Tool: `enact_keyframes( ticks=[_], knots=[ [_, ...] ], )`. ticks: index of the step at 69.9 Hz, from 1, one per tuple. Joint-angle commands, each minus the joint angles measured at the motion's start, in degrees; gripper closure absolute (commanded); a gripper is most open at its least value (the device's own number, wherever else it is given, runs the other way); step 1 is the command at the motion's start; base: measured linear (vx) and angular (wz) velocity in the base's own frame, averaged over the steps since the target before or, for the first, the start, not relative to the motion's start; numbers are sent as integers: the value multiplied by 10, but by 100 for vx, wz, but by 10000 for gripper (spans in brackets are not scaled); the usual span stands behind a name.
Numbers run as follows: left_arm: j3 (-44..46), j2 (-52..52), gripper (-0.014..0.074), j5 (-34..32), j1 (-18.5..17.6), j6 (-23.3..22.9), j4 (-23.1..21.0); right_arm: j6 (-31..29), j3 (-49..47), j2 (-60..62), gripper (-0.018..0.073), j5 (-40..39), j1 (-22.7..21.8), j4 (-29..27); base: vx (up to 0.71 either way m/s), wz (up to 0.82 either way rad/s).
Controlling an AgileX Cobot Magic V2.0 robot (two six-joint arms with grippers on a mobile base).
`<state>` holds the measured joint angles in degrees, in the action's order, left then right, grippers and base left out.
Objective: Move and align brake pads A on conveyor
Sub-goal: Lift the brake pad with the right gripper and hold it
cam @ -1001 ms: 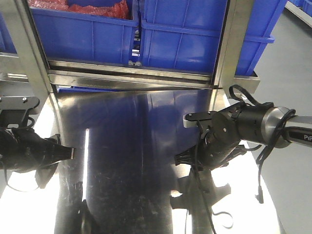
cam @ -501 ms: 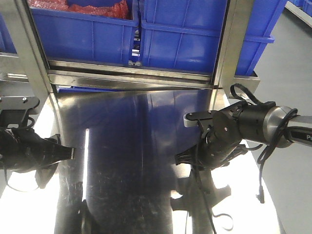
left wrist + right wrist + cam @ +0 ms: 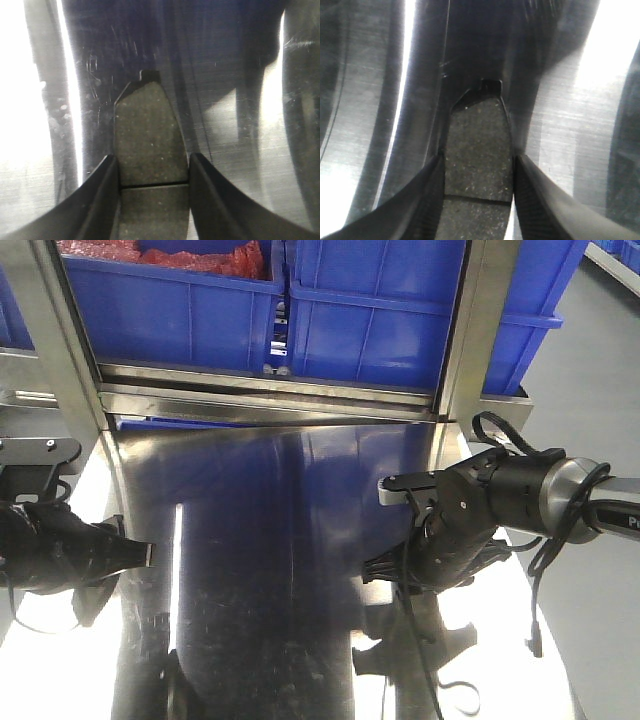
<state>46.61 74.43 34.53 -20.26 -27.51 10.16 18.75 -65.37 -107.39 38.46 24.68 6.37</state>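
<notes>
— What stands behind the table (image 3: 290, 500)?
— Blue bins (image 3: 175, 310) side by side on a metal shelf (image 3: 270, 390), with upright steel posts (image 3: 468, 330) in front of them. One bin at the left holds something red (image 3: 200, 255).
— And the table itself?
— Shiny steel with fine scratches. It mirrors the blue bins and a bright strip of light (image 3: 177, 560). At the right is grey floor (image 3: 595, 390).
</notes>
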Motion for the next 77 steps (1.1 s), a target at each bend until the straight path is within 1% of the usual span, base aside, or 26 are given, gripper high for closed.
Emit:
enact_keyframes(
  ticks=[1,20,42,61,77],
  knots=[
    [13,-18,539,-29,-3,-1,5,0,-14,39,468,-10,0,3,0,0],
    [13,-18,539,-29,-3,-1,5,0,-14,93,468,0,0,4,0,0],
    [13,-18,539,-29,-3,-1,5,0,-9,187,468,6,0,5,0,0],
    [13,-18,539,-29,-3,-1,5,0,61,314,468,-58,0,6,0,0],
    [13,-18,539,-29,-3,-1,5,0,116,397,468,-100,-1,7,0,0]
  ],
)
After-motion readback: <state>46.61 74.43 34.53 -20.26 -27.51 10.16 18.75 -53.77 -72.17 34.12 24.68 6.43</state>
